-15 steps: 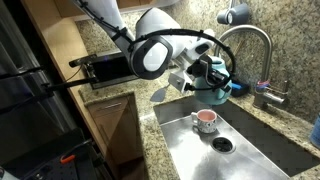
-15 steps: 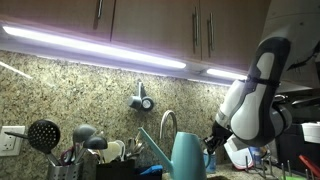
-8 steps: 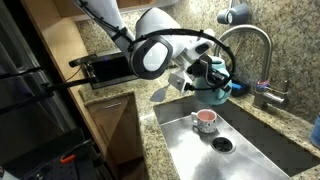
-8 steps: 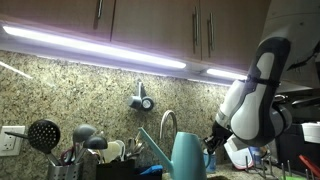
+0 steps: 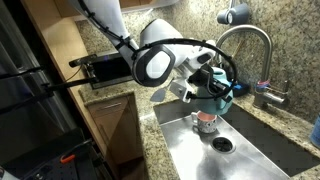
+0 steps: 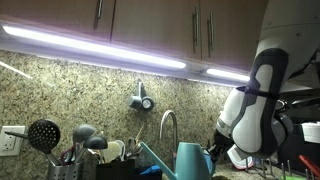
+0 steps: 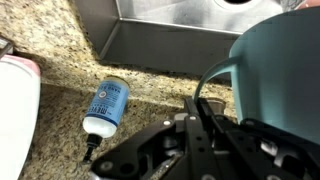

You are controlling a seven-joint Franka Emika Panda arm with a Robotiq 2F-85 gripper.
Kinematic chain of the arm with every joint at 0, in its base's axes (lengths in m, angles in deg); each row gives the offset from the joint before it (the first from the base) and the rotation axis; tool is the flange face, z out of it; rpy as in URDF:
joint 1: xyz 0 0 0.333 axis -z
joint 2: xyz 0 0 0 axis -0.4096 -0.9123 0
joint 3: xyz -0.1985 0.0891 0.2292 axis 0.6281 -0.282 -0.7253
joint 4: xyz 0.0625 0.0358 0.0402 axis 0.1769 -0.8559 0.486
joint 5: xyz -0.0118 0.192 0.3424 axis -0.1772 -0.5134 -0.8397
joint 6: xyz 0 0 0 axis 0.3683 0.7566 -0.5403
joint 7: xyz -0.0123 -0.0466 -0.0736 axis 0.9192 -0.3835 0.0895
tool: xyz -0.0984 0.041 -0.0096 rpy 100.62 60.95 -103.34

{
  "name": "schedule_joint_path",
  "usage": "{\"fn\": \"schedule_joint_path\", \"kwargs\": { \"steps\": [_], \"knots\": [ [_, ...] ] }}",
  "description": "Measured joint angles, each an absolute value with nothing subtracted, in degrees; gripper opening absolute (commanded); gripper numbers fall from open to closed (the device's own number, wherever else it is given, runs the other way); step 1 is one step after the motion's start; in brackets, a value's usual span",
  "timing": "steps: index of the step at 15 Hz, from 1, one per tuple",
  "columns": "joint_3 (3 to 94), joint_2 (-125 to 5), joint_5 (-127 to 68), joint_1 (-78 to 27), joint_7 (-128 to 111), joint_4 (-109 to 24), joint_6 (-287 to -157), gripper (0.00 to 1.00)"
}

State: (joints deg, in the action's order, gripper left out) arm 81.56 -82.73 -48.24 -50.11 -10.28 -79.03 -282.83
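Observation:
My gripper [image 7: 197, 118] is shut on the thin handle [image 7: 207, 80] of a teal watering can [image 7: 282, 62], which fills the right of the wrist view. In an exterior view the can [image 5: 214, 96] hangs over the steel sink [image 5: 262, 140], just above a pink cup [image 5: 203, 121] standing on the sink floor. The can [image 6: 190, 160] also shows low in an exterior view, with the arm's big white wrist to its right. The fingers themselves can be seen at the can's handle in both exterior views.
A blue-labelled bottle [image 7: 106, 106] stands on the granite counter [image 7: 60, 45] beside the sink edge, with a white object [image 7: 16, 112] left of it. A curved faucet [image 5: 250, 38] rises behind the sink, a drain [image 5: 222, 145] sits near the cup. Utensils [image 6: 60, 145] stand by the wall.
The arm has carried the watering can a little further down toward the pink cup; in the utensil-side exterior view the can has sunk slightly lower.

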Motion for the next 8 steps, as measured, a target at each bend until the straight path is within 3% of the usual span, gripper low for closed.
{"fn": "schedule_joint_path", "kwargs": {
  "steps": [8],
  "knots": [
    [83.68,-87.1,-51.13,-49.22,-10.29,-74.07,-277.17,0.02]
  ]
}}
